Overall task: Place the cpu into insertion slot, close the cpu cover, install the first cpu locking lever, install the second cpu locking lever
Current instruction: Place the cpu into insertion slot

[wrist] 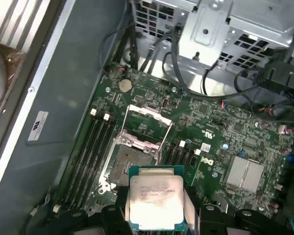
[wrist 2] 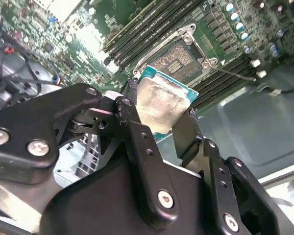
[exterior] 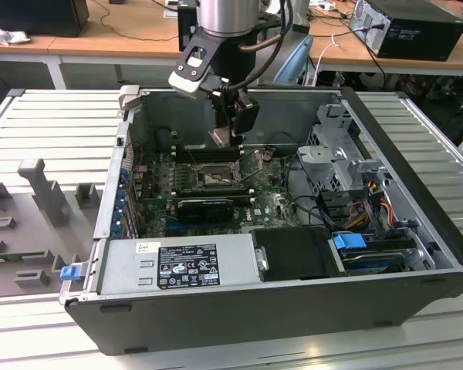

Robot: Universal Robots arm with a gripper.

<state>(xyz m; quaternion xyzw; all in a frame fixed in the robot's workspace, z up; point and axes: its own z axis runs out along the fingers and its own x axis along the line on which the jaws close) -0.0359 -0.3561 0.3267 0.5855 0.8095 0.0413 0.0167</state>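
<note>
The cpu (wrist: 156, 198) is being gripped by the tool (wrist 2: 157, 116), closed on its edges, above the empty insertion slot (wrist: 130, 164) beneath the tool, with the cpu cover (wrist: 149, 111) being left open.

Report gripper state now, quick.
Gripper: shut on the cpu chip, which is not yet in the socket.

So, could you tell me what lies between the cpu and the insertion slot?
Nothing: in the first wrist view the cpu, shut in the gripper, hangs clear above the open insertion slot.
</note>
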